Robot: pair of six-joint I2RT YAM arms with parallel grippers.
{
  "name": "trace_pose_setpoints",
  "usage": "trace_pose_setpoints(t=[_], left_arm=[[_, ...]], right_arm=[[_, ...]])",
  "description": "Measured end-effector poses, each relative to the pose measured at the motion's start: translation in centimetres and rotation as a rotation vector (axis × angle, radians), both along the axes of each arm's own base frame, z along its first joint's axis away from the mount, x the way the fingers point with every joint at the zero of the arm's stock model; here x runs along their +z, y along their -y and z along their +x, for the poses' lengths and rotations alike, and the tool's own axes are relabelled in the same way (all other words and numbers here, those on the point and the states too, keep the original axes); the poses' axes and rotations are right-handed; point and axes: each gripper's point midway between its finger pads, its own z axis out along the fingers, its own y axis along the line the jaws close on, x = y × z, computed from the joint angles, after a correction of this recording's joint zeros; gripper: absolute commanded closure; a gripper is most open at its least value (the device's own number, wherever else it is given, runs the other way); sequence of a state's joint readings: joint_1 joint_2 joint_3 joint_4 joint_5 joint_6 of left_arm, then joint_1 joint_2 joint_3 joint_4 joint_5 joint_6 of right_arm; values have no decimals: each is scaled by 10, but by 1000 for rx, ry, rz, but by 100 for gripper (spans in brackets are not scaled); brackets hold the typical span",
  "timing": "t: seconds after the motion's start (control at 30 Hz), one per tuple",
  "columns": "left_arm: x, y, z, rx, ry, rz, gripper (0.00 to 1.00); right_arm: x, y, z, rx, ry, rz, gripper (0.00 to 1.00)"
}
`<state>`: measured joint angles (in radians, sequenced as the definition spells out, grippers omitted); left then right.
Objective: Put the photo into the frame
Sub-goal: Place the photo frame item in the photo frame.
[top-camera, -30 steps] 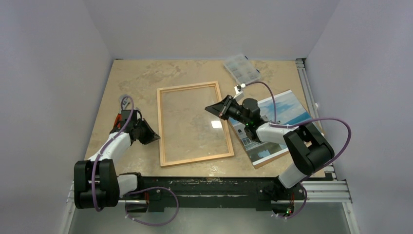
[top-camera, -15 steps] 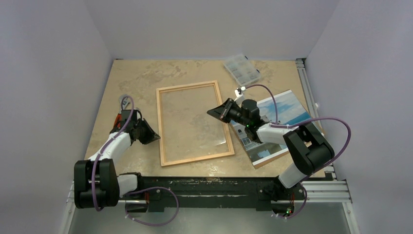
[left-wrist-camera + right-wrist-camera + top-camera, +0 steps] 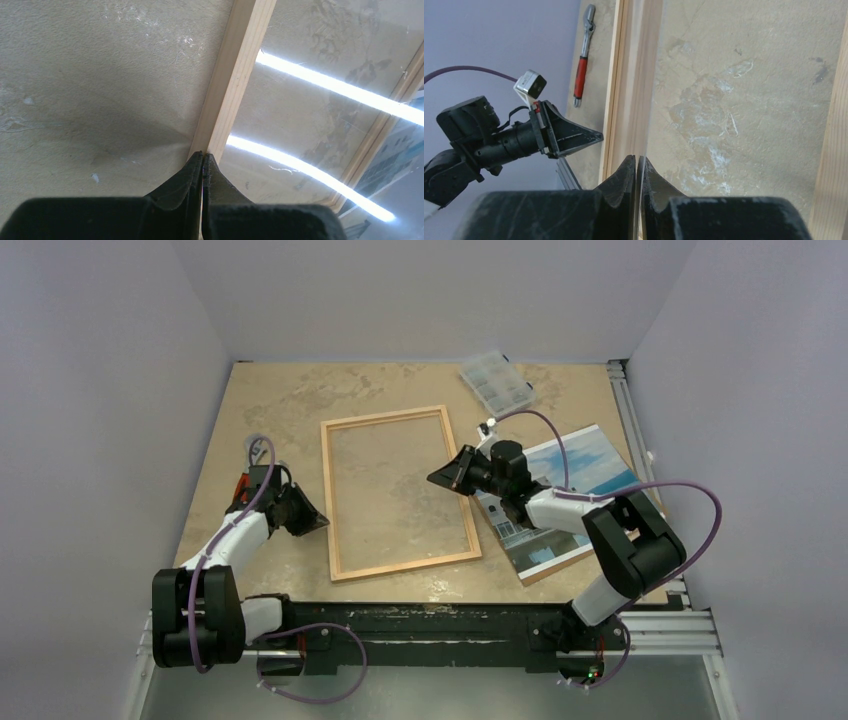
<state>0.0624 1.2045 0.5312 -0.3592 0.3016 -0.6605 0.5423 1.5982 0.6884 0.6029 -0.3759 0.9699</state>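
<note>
**Top external view.** The frame (image 3: 329, 502) is lying flat at the centre of the table (image 3: 270, 400). Its pane is showing only the marbled tabletop, and nothing is sitting inside it. The photo (image 3: 590, 465) is lying face up at 3 o'clock of the frame, just beside the right rail and partly under the right arm. It is resting on a brown board (image 3: 548, 574), whose edge is peeking out at 5 o'clock. By this layout the task is judged hardly begun: the photo is yet to be picked up, carried across and laid into the frame. The left gripper (image 3: 322, 525) is resting at the frame's 9 o'clock rail, and the right gripper (image 3: 433, 478) is hanging over its 3 o'clock rail. A clear compartment box (image 3: 495, 381) is standing at 1 o'clock of the frame; its contents are too small to tell.

**Left wrist view.** The left fingers are pressing together, tips touching the wooden rail and holding nothing. A corner of the photo is showing at 4 o'clock, beyond the opposite rail.

**Right wrist view.** The right fingers are pressing together beside a rail. Whether they are catching a thin edge cannot be told. A red-handled wrench (image 3: 582, 70) is lying at 11 o'clock.
</note>
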Motion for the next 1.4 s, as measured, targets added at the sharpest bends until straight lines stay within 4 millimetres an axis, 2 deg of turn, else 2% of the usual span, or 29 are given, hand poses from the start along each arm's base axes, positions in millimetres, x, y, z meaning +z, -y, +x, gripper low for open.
trace_pose_setpoints(t=[0.17,0.37,0.47,0.93,1.23,1.4], left_arm=[[0,0,0,0,0,0,100],[0,0,0,0,0,0,100],[0,0,0,0,0,0,100],[0,0,0,-1,-1,-1,100],[0,0,0,-1,0,0,100],[0,0,0,-1,-1,0,100]], right_arm=[[-12,1,-1,16,-6,-45,82],[-30,2,-4,36,-38,-95,74],[-33,2,-4,41,-47,-107,69],[-41,3,0,70,-90,-208,32],[-68,7,3,76,-157,-308,23],[-73,10,5,79,-167,-359,17]])
